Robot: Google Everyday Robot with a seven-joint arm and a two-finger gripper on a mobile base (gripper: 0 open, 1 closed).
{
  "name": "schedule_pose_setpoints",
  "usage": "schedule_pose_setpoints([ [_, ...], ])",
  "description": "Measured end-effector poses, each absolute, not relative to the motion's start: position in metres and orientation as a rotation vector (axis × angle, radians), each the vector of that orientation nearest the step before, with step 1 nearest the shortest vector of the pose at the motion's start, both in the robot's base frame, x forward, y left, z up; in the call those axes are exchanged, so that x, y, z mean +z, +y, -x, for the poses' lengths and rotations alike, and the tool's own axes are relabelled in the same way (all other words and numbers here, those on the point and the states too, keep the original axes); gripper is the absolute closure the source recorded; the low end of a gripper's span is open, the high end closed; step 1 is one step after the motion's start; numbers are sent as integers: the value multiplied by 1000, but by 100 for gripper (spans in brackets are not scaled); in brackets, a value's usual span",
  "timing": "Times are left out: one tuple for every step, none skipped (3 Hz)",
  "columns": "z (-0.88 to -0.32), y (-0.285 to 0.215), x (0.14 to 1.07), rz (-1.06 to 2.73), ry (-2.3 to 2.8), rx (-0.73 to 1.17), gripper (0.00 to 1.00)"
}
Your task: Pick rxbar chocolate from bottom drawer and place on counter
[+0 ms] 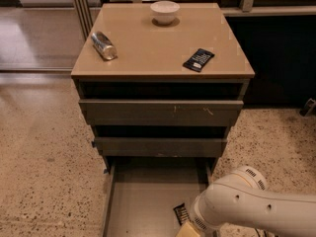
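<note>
The rxbar chocolate (180, 213), a small black bar with white lines, lies on the floor of the open bottom drawer (143, 201) near its right front. My white arm partly covers the bar. My gripper (188, 230) is at the bottom edge of the view, just below and right of the bar, and only a tan part of it shows. The tan counter (153, 43) tops the cabinet.
On the counter stand a white bowl (165, 11) at the back, a silver can (103, 45) lying on its side at the left, and a wider black packet (199, 59) at the right. The two upper drawers (160, 112) are shut. Speckled floor surrounds the cabinet.
</note>
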State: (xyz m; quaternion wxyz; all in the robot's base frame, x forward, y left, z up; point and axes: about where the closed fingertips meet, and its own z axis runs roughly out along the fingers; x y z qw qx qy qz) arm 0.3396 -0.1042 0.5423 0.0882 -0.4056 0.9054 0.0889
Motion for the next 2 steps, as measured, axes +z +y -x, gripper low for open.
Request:
schedule_pose_setpoints([
  [-338, -107, 551, 1230, 2690, 236, 0],
  [-341, -114, 536, 1231, 2723, 198, 0],
])
